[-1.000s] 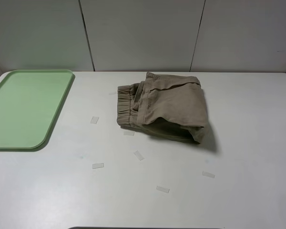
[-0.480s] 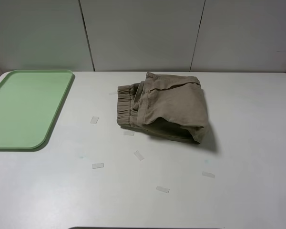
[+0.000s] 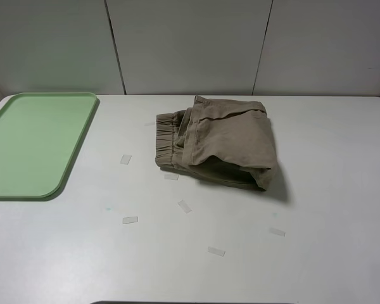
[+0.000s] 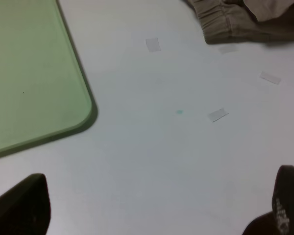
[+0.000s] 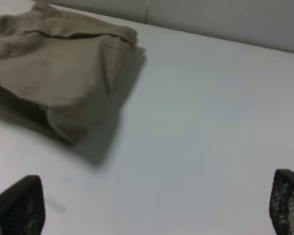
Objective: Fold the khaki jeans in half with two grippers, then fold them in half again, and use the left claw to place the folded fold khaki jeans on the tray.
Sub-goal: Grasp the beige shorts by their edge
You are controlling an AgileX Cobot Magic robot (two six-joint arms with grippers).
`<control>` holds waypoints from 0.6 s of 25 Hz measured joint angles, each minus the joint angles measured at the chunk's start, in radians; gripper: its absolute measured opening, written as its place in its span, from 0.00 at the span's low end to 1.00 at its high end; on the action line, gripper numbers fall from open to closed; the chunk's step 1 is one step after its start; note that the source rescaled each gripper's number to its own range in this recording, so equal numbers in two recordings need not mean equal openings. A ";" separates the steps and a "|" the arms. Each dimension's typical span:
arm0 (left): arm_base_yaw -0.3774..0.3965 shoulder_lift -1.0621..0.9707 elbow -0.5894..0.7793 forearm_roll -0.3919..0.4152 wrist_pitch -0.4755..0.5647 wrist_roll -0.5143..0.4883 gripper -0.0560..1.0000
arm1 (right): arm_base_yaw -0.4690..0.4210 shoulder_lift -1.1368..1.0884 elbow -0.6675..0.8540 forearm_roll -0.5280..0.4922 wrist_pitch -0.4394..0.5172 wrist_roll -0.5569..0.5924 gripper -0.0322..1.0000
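Note:
The khaki jeans lie folded in a loose bundle on the white table, right of centre toward the back, waistband facing left. They also show in the left wrist view and in the right wrist view. The pale-green tray sits at the left edge, with nothing on it; it also shows in the left wrist view. Neither arm shows in the exterior high view. My left gripper is open over bare table near the tray's corner. My right gripper is open, apart from the jeans.
Several small pieces of clear tape are stuck on the table in front of the jeans. A grey panelled wall stands behind the table.

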 joint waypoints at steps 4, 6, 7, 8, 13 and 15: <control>0.000 0.000 0.000 0.000 0.000 0.000 1.00 | 0.064 0.000 0.000 0.001 0.001 0.016 0.99; 0.000 0.000 0.000 0.000 0.000 0.000 1.00 | 0.083 0.000 0.000 0.001 0.001 0.018 0.99; 0.000 0.000 0.000 0.000 0.000 0.000 1.00 | 0.087 0.000 0.000 0.002 0.001 0.019 0.99; 0.000 0.000 0.000 0.000 0.000 0.000 1.00 | 0.087 0.000 0.000 0.002 0.001 0.021 0.99; 0.000 0.000 0.000 0.000 0.000 0.000 1.00 | 0.087 0.000 0.000 0.002 0.001 0.020 0.99; 0.000 0.000 0.000 0.000 0.000 0.000 1.00 | 0.087 0.000 0.000 0.002 0.001 0.020 0.99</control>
